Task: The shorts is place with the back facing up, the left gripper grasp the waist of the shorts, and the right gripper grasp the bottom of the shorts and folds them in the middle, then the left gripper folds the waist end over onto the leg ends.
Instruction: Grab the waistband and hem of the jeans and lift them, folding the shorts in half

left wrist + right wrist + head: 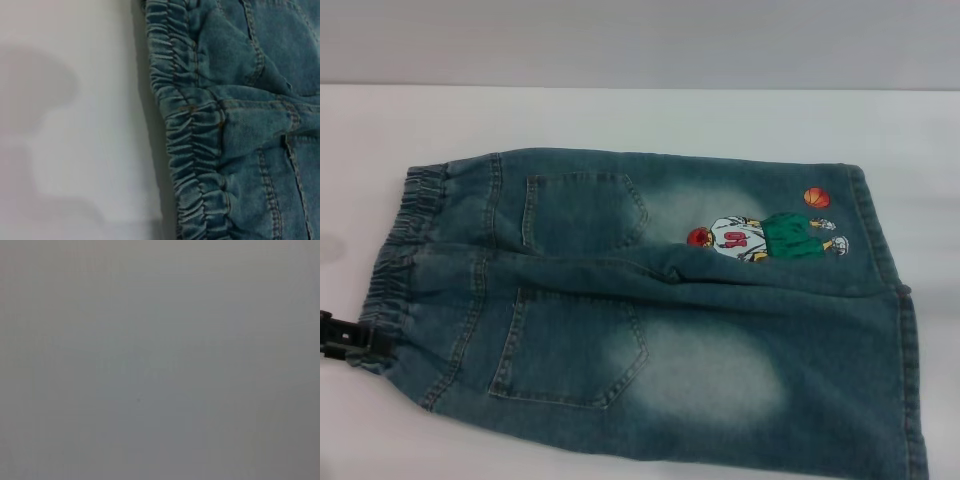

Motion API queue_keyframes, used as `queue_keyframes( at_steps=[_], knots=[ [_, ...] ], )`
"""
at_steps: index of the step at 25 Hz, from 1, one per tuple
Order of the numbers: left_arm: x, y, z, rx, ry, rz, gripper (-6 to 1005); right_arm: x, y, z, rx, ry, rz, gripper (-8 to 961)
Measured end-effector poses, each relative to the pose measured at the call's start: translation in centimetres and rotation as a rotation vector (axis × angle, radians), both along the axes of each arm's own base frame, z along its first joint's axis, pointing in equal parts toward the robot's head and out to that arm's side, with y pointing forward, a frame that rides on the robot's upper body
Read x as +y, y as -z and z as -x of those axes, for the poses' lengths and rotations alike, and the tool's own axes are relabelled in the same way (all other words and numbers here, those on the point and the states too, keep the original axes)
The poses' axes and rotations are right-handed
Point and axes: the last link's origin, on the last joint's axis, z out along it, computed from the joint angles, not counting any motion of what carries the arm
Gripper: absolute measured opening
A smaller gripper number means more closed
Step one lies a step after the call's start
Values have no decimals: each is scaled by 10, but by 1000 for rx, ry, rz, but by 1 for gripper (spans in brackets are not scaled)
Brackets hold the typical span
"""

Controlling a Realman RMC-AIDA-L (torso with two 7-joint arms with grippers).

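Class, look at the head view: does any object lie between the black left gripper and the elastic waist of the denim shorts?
Nothing visible does. The black left gripper sits right at the near corner of the gathered elastic waist of the faded blue-green denim shorts, on the white table.

Table [620, 115]: white and matte, stretching wide and filling most of the head view.
Wall [640, 40]: plain grey, running along the table's far edge.
Light: falling soft and even, casting faint grey shadows at the table's left.
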Motion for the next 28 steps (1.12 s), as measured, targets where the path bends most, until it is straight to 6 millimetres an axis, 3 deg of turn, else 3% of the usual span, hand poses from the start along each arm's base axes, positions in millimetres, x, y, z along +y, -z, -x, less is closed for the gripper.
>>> queue_keyframes(
  at_steps=[28],
  knots=[
    [6, 11, -8, 4, 27, 34, 791, -1, -1, -1, 1, 2, -4, 729]
  ],
)
